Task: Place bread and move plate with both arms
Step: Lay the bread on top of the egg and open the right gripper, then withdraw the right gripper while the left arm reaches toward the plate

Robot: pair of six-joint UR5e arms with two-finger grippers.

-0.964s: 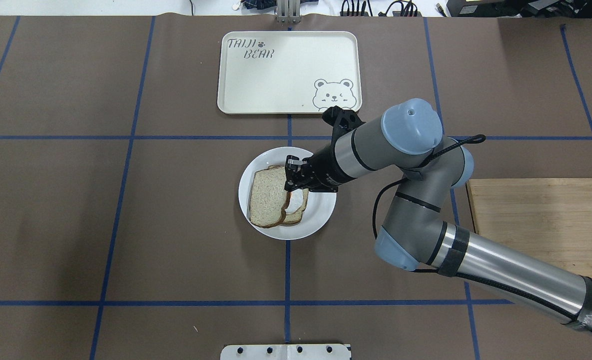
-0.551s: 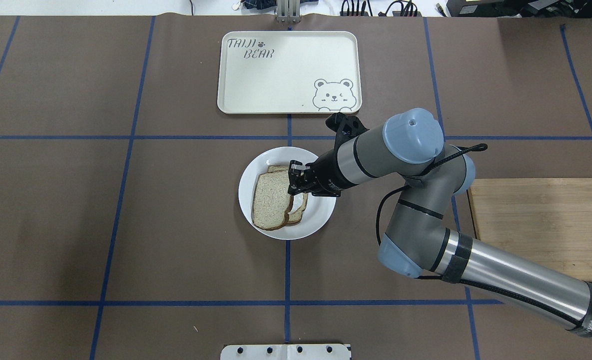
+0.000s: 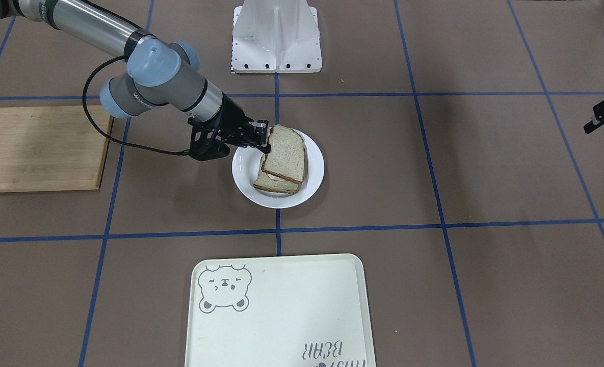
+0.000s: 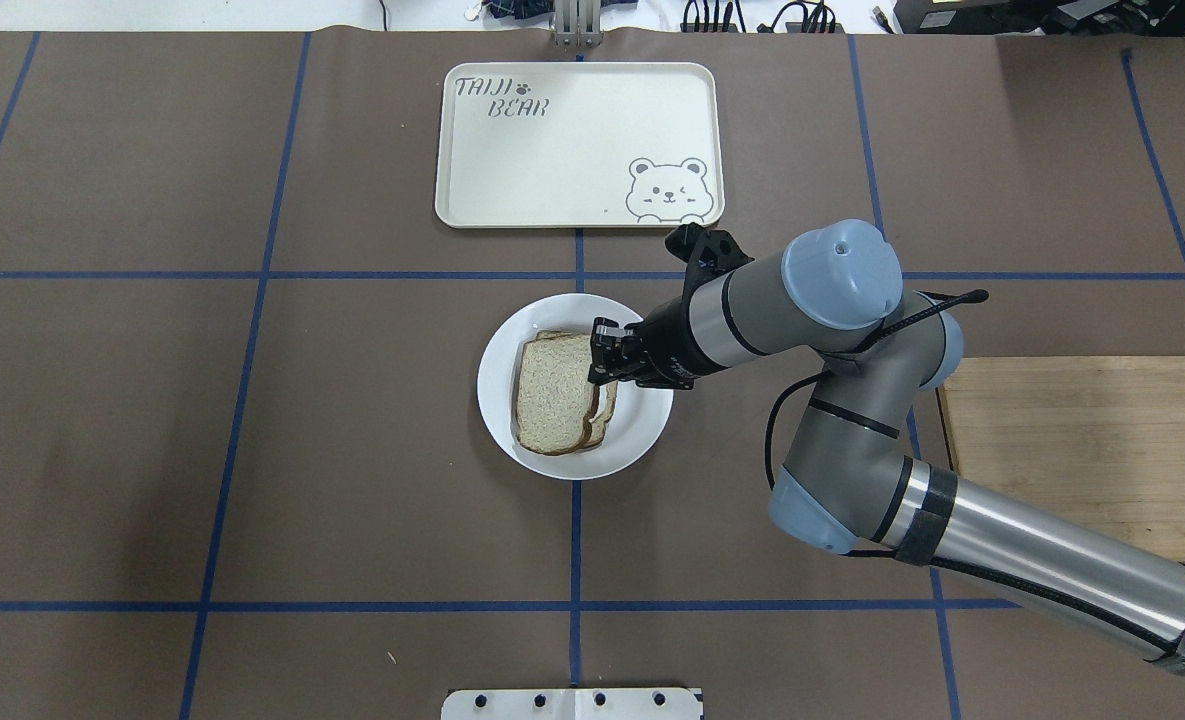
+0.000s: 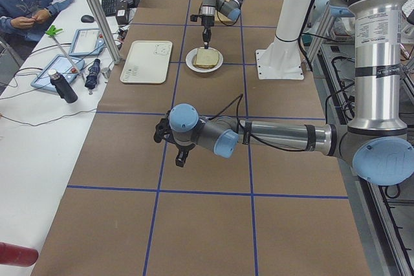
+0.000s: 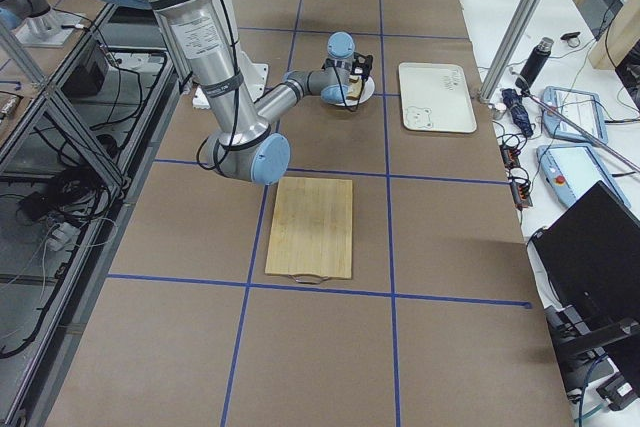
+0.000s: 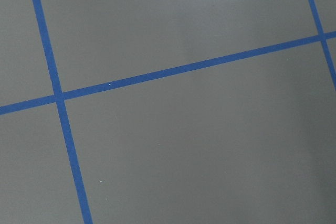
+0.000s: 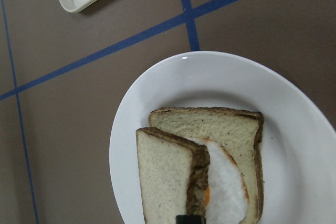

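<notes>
Note the right gripper (image 4: pixel 602 357) clamped on the crust edge of the bread (image 4: pixel 552 392), over the plate (image 4: pixel 642 428) at mid-table. Observe the bread tilted: raised on the gripped side, low on the far side, partly covering the egg-topped slice (image 8: pixel 231 129) lying on the plate. Judge the step in hand as laying the bread flat on that slice.

Lower the gripped edge slowly, pivoting about the low edge. Align crust to crust before release; in the overhead view, expect an offset toward the robot's left unless corrected. Avoid pressing down: soft bread, likely to dent, and egg likely to smear. Avoid dragging sideways, to prevent shifting the lower slice or the plate. Part the fingers only with the bread fully at rest, then withdraw sideways and up, clear of the plate rim.

Locate the left gripper (image 3: pixel 600 120) well apart from the plate, above bare table (image 7: pixel 210 156); its fingers are wide apart. Bring it in only for the plate move, not yet begun.
</notes>
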